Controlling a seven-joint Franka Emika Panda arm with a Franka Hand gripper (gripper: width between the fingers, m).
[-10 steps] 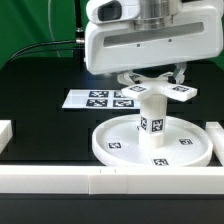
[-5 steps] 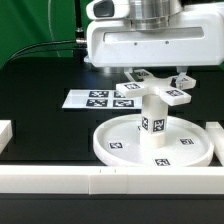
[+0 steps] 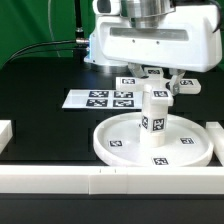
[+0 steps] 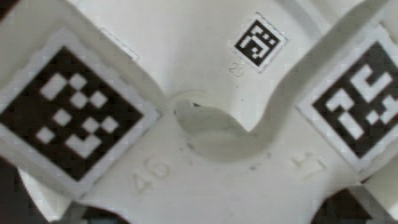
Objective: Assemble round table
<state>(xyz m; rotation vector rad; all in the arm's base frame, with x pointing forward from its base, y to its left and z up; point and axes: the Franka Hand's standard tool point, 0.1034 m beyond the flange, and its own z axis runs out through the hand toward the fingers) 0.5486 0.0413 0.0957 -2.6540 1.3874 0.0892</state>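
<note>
The large rimmed round disc (image 3: 120, 146) lies flat on the black table. The short cylinder leg (image 3: 152, 116) stands upright at its middle, tag facing the camera. The flat cross-shaped piece (image 3: 162, 92) sits on top of the leg, with tagged arms sticking out to both sides. My gripper (image 3: 163, 78) hangs straight over it, and its fingers come down round the piece's middle and look shut on it. In the wrist view the cross-shaped piece (image 4: 196, 150) fills the picture, with two tagged arms and a round hollow between them. My fingertips are hidden there.
The marker board (image 3: 98, 98) lies behind the disc toward the exterior view's left. A long white rail (image 3: 100, 181) runs along the front. Short white rail ends stand at the left (image 3: 5, 134) and right (image 3: 216, 134). A green backdrop hangs behind.
My gripper has turned. The cross-shaped piece has turned with it on top of the leg. The disc and leg have stayed put.
</note>
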